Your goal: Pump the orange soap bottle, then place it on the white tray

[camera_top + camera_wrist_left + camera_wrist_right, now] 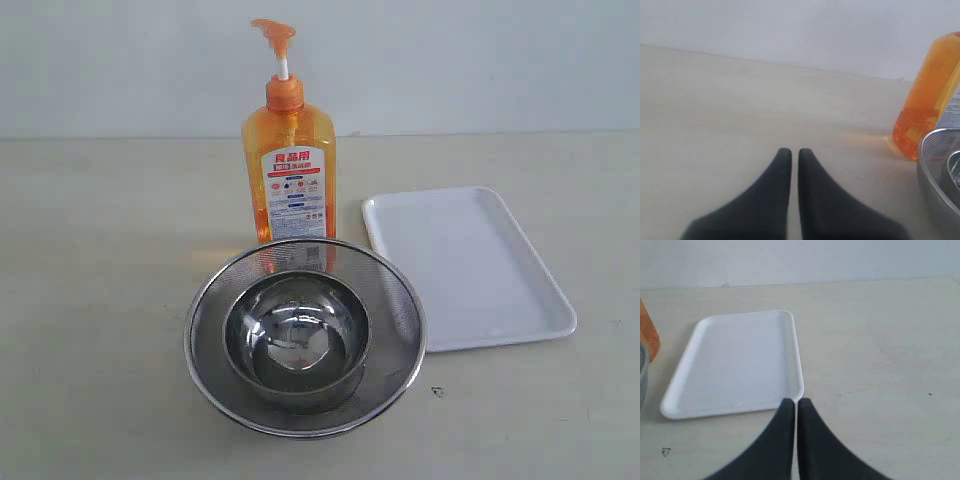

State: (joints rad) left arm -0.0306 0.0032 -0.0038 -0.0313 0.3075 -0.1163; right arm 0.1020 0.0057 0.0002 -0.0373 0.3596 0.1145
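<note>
Plainly, the left pincer (790,152) and right pincer (794,402) were both closed and empty, low over the desk (100,250). The bottle (288,180) stood upright just behind the strainer (400,300), with the tray (470,270) near its right. An off-centre press might tip it into the strainer. Only the exterior view showed the pump head (272,30).

Glossy white tray (520,300); translucent orange soap bottle (288,175)
</note>
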